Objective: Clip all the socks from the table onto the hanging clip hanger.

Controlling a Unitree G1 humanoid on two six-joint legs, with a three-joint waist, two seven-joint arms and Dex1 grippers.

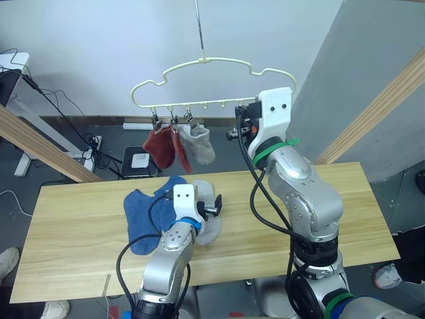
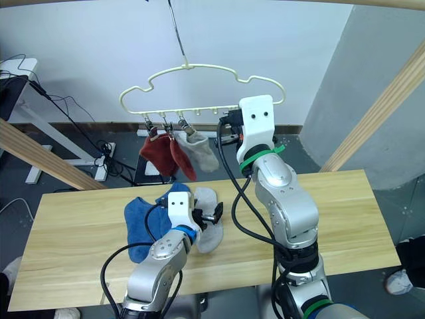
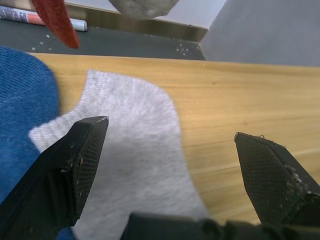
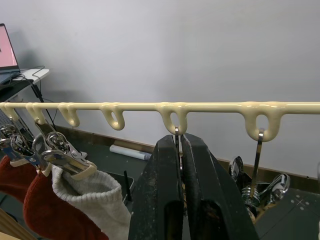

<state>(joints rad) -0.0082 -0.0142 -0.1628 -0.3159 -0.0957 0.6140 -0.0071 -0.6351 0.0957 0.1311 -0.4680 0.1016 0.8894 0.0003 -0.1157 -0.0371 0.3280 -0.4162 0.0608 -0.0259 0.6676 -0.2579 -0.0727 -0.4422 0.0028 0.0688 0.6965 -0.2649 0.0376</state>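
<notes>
The cream clip hanger [image 1: 212, 83] hangs above the far edge of the table [image 1: 345, 212]. Two rust red socks [image 1: 159, 146] and one light grey sock [image 1: 198, 143] are clipped at its left end. Two blue socks [image 1: 147, 216] and a light grey sock [image 3: 140, 150] lie on the table's middle. My left gripper [image 3: 170, 140] is open just above the grey sock, one finger over it and the other over bare wood. My right gripper [image 4: 181, 145] is raised to the hanger's bar and shut on a metal clip [image 4: 176, 131]; another free clip [image 4: 260, 185] hangs beside it.
Thick wooden frame beams slant at the left [image 1: 40, 146] and right [image 1: 378, 113]. Cables and a power strip [image 1: 93, 143] lie on the floor behind the table. A person's shoes [image 1: 10, 259] show at the table's near left corner.
</notes>
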